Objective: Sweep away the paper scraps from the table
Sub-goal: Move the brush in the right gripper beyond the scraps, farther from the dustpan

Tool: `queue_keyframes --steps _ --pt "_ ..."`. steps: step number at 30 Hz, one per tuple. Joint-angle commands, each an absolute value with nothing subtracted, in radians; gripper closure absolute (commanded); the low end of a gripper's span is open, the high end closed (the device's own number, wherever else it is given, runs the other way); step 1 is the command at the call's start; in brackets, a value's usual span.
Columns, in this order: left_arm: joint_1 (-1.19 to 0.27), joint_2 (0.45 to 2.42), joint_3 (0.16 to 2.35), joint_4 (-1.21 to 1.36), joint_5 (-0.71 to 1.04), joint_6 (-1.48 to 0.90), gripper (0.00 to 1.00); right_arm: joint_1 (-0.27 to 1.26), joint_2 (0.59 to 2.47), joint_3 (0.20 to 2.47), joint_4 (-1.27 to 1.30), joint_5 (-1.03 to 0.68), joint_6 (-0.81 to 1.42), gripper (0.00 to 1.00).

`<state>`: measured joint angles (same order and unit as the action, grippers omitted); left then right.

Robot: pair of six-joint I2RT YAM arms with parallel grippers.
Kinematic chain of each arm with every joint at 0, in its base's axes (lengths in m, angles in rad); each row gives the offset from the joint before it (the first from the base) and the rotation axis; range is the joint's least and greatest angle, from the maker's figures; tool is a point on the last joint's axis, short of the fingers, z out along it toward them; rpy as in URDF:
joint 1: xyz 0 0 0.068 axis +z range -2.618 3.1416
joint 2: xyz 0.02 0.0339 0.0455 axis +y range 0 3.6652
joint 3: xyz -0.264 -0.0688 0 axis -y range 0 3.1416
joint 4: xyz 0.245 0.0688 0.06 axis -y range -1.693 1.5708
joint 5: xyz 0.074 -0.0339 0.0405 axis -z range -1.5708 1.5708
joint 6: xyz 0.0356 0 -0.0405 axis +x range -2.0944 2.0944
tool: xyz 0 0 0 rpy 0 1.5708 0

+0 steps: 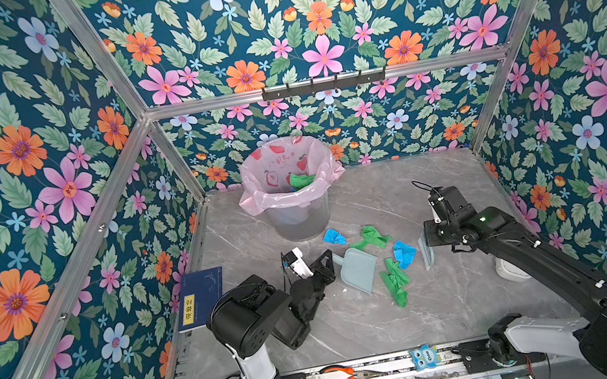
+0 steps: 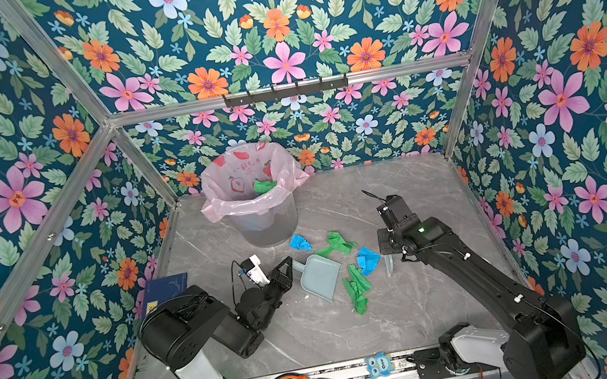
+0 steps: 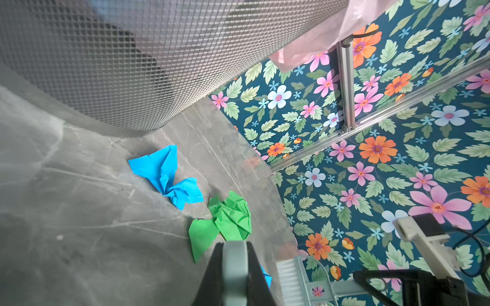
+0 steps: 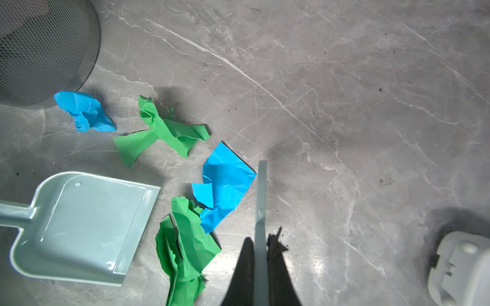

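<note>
Several crumpled paper scraps lie on the grey marble table (image 1: 421,317): blue ones (image 1: 334,237) (image 1: 404,253) and green ones (image 1: 373,238) (image 1: 396,281). My left gripper (image 1: 329,260) (image 3: 234,245) is shut on the handle of a pale green dustpan (image 1: 358,269) (image 4: 84,225), held a little above the table, its mouth facing the nearer scraps. My right gripper (image 1: 433,236) (image 4: 261,243) is shut on a matching brush (image 1: 427,252) (image 4: 262,190), standing just right of the blue scrap (image 4: 225,185) and the green one (image 4: 185,246). The pan holds nothing.
A mesh bin (image 1: 298,216) with a pink liner stands behind the scraps, a green scrap (image 1: 300,179) inside it. A blue book (image 1: 202,297) lies at the left edge. A white holder (image 1: 512,267) sits under the right arm. Pliers (image 1: 337,376) and an owl toy (image 1: 424,357) lie on the front rail.
</note>
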<state>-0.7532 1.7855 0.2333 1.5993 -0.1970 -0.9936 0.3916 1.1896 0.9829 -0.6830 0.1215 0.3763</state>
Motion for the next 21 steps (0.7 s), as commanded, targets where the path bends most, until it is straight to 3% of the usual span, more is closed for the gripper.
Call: queue_keyframes --steps 1,21 --pt "-0.752 1.811 0.246 1.674 -0.227 -0.981 1.00 0.393 1.174 0.969 -0.685 0.107 0.410 1.00" --pt "-0.755 1.899 0.302 1.675 -0.229 -0.995 1.00 0.466 1.174 0.949 -0.693 0.090 0.495 1.00"
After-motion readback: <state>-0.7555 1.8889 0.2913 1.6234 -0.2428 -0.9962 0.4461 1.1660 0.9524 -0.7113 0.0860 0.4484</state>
